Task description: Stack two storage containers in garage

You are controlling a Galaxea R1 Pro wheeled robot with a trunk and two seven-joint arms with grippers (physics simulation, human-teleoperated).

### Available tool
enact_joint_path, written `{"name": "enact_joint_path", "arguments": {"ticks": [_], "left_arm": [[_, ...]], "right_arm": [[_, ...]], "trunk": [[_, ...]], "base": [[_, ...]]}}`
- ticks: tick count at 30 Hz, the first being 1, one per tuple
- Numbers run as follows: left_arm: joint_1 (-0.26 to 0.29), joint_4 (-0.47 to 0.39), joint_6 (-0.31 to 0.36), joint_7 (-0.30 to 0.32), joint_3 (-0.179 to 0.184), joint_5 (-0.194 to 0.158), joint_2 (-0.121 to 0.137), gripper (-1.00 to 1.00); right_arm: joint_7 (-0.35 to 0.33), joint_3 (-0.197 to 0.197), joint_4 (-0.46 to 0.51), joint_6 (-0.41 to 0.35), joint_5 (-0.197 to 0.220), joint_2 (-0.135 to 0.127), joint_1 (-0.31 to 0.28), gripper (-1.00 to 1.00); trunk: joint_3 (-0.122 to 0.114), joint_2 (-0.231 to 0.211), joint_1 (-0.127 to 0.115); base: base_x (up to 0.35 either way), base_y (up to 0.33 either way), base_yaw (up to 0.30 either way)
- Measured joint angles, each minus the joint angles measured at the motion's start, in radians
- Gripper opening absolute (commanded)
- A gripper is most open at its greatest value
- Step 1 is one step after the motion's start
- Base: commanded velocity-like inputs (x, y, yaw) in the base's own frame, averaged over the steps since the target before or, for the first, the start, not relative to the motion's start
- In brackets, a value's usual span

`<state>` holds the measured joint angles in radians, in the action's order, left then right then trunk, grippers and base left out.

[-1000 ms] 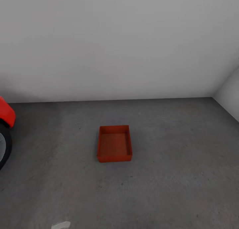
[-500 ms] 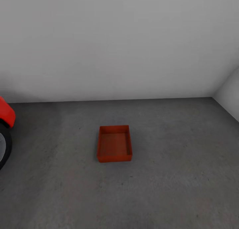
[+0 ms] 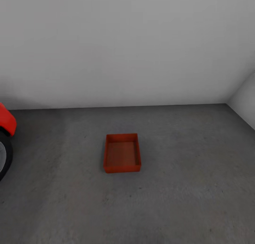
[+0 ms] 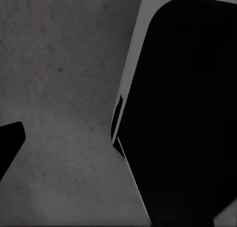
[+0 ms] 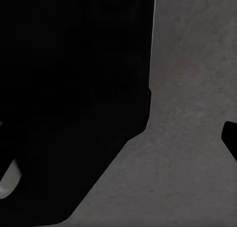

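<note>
One red car [image 3: 6, 122] peeks in at the far left, with its dark wheel [image 3: 4, 158] below the red body. The grey floor [image 3: 184, 194] spreads across the room, up to a white wall [image 3: 127, 46] at the far side. One orange-red bin [image 3: 122, 153] sits on the floor in the middle, open side up, with nothing inside it. It is well apart from the car and from the wall. In both wrist views a big black shape hangs over the grey floor. I cannot tell if the left jaws or the right jaws are spread or pressed together.
</note>
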<state>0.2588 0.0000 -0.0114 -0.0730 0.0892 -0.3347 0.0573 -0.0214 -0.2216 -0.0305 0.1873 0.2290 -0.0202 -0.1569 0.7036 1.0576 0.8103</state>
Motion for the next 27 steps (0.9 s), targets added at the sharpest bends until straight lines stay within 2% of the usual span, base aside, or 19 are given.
{"name": "enact_joint_path", "arguments": {"ticks": [10,27], "left_arm": [[-0.007,-0.002,-0.026,0.0,0.0,-0.001,0.0,1.0],[-0.008,-0.003,-0.029,0.01,-0.003,-0.002,-0.005,1.0]], "right_arm": [[0.007,0.0,0.0,0.0,0.001,0.007,0.0,1.0],[0.007,0.0,0.0,-0.002,0.002,0.011,0.0,1.0]], "trunk": [[-0.002,0.0,0.0],[-0.027,0.0,0.0]], "base": [[0.0,0.0,0.0],[0.0,0.0,0.0]]}}
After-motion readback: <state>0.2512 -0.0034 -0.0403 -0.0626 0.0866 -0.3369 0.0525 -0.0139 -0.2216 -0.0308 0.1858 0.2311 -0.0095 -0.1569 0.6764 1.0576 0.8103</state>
